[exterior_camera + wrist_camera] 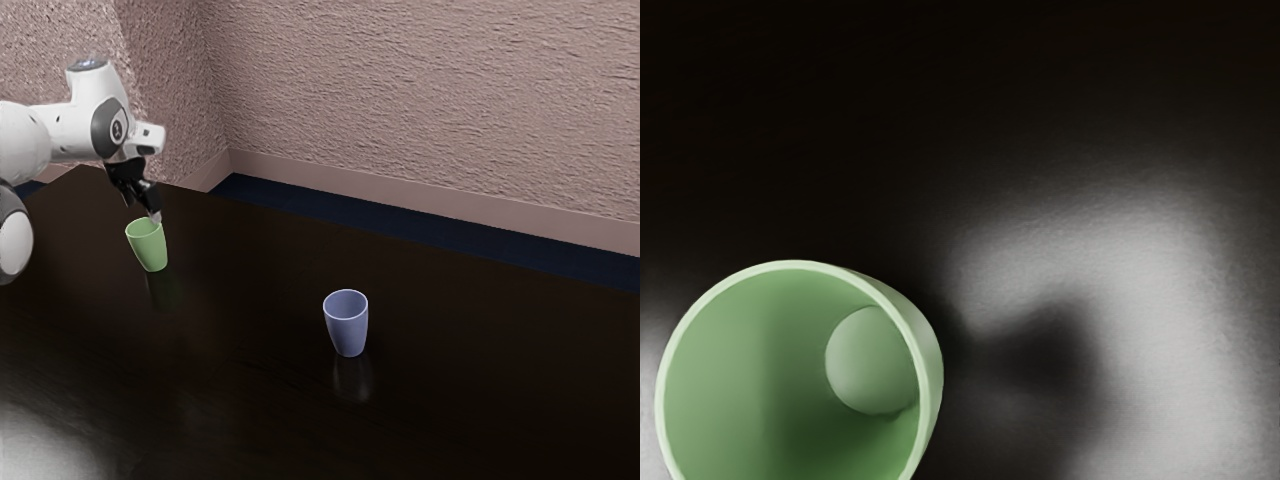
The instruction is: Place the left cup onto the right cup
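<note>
Pale-green plastic cup [148,247] just below my black gripper [149,209], nr dark worktop [450,400] far edge; can't tell if gripped.

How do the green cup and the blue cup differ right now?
The green cup is just below the gripper; the blue cup stands upright, untouched. The green cup is at the exterior view's left, the blue cup nearer its middle. Both are handleless, tapered and open upward.

The arm [40,130] is cut off at the exterior view's left edge. The end effector [150,212] is too small to tell how it meets the green cup [147,245]. In the wrist view, an edge cuts off part of this cup's rim.
</note>
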### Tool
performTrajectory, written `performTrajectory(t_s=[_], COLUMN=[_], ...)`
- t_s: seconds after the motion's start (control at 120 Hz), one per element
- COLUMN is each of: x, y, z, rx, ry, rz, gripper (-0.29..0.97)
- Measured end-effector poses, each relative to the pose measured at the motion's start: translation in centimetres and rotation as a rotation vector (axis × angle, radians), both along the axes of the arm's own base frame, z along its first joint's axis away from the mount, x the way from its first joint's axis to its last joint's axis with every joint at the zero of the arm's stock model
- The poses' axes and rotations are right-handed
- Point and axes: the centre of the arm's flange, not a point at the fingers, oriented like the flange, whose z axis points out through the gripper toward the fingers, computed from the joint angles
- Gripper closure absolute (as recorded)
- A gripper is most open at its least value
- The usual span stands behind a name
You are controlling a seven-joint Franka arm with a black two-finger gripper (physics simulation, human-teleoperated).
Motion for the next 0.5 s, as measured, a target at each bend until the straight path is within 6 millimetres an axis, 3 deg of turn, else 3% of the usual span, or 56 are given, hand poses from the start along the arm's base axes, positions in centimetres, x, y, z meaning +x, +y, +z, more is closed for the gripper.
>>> performTrajectory(t_s=[0.5], x=[0.4], y=[0.7], z=[-3.0], rx=[-0.027], ry=[0.019], rz=[-0.021], gripper=[0.00])
